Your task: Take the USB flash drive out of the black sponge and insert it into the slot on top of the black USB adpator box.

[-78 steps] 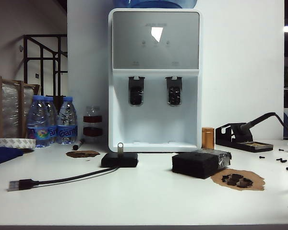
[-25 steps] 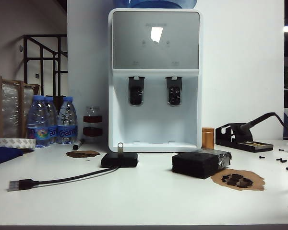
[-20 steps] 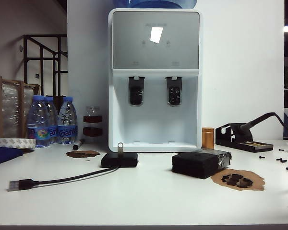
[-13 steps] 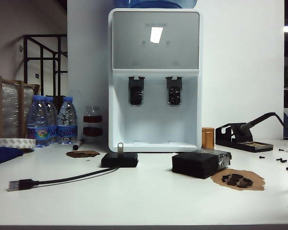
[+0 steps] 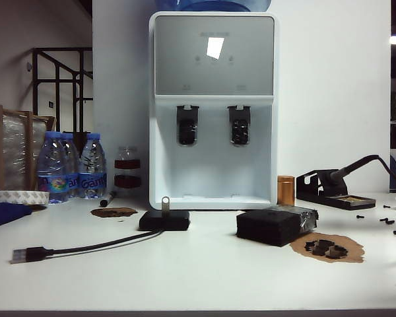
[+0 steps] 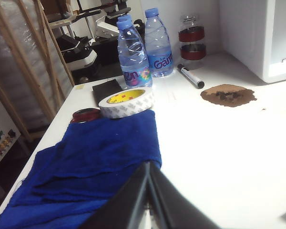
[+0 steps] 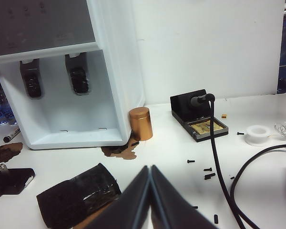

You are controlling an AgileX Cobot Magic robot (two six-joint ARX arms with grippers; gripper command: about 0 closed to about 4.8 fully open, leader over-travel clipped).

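silver metal USB flash drive (image 5: 165,203) | matte black foam sponge (image 5: 270,226), glossy clear tape | flat black USB adaptor box (image 5: 164,220) | white bench (image 5: 204,277) | blue crumpled cloth (image 6: 86,167) | copper-coloured cylinder (image 7: 140,123) | black left pincer (image 6: 149,198), black right pincer (image 7: 150,195)

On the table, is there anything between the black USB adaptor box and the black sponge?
No. In the exterior view, only bare white table lies between the black USB adaptor box, with the USB flash drive already standing in it, and the black sponge.

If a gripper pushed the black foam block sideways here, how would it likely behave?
The black sponge looks matte and porous, so it is probably light and would squash before sliding. Lying low and broad on the table, it seems unlikely to tip. Its glossy taped end may be slicker. Both grippers, left and right, are shut, away from it.
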